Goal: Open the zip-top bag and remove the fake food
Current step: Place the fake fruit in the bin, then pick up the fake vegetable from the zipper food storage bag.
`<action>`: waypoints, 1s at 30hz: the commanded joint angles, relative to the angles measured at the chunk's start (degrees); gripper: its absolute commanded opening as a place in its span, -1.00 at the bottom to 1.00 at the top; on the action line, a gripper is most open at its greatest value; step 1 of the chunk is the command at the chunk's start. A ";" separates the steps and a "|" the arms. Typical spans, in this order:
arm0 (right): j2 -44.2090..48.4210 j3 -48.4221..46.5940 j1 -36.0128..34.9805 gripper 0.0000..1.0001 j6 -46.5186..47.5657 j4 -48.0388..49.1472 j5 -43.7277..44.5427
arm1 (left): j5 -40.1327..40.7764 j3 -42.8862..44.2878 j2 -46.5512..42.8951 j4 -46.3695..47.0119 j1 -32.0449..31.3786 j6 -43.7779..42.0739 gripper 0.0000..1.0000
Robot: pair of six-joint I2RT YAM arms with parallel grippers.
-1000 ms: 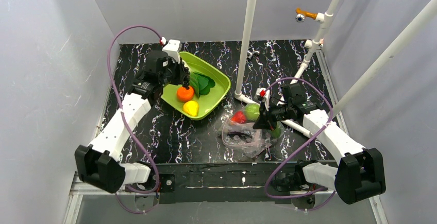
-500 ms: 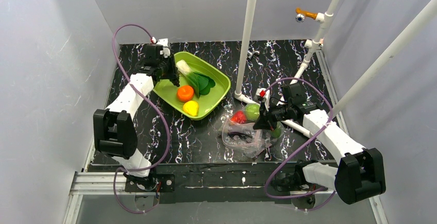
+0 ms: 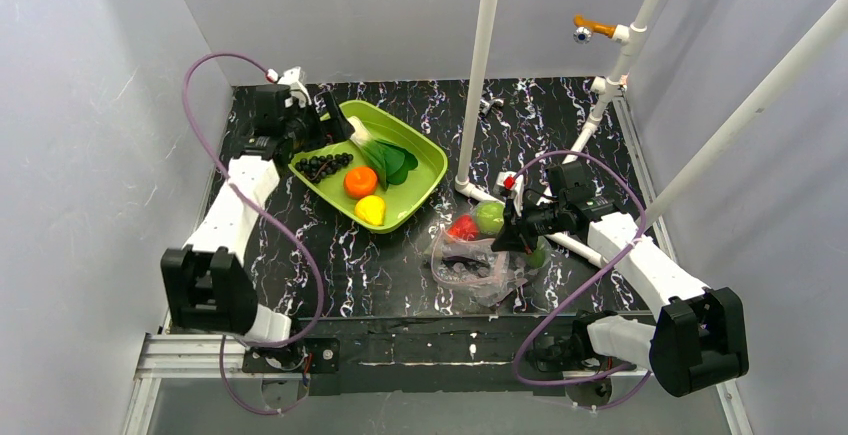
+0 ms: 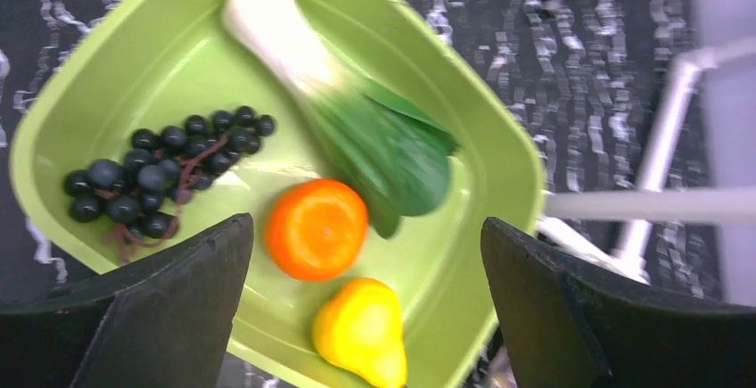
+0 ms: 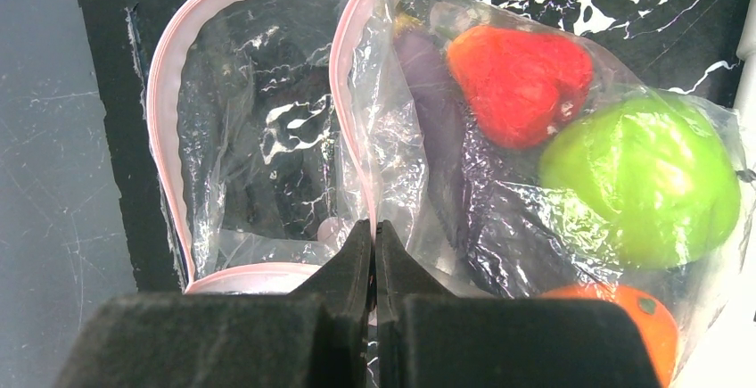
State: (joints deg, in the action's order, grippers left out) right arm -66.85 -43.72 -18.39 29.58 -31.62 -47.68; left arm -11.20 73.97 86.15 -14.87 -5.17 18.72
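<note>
The zip-top bag [image 3: 470, 270] lies open at the front middle of the table, and my right gripper [image 3: 508, 238] is shut on its pink zip edge [image 5: 343, 94]. A red fruit [image 5: 521, 80], a green apple [image 5: 642, 187], a purple eggplant [image 5: 437, 103] and an orange [image 5: 637, 317] sit inside the bag. In the lime-green tray [image 3: 425, 180] lie dark grapes [image 4: 156, 174], an orange [image 4: 316, 227], a yellow fruit [image 4: 361, 330] and a leafy green [image 4: 357, 120]. My left gripper [image 3: 330, 120] hangs open above the tray's far left side with nothing between its fingers [image 4: 160, 308].
A white upright pole [image 3: 480, 75] stands just right of the tray. A white pipe with blue and orange taps [image 3: 625, 50] rises at the back right, and a slanted white pole [image 3: 740, 125] crosses the right side. Grey walls enclose the table.
My left gripper has opened and pulled back toward the far left; the grapes now lie in the tray. The right arm and the bag have not moved.
</note>
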 commanded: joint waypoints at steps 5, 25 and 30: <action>0.79 -2.77 0.20 -0.97 2.76 -2.43 -1.10 | -17.81 -11.45 -14.76 4.30 1.30 9.93 0.96; 3.39 -1.72 2.85 -0.92 8.63 -6.18 -4.61 | -16.11 -35.38 -44.62 4.67 -15.28 25.41 0.96; 2.89 -1.57 3.84 -0.92 9.91 -6.68 -5.72 | -15.57 -38.80 -48.61 5.85 -17.75 27.96 0.97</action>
State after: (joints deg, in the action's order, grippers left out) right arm -64.34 -44.47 -15.29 37.15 -37.36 -51.16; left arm -28.16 36.86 39.64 -9.76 -21.15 44.29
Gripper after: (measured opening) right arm 0.037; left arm 0.981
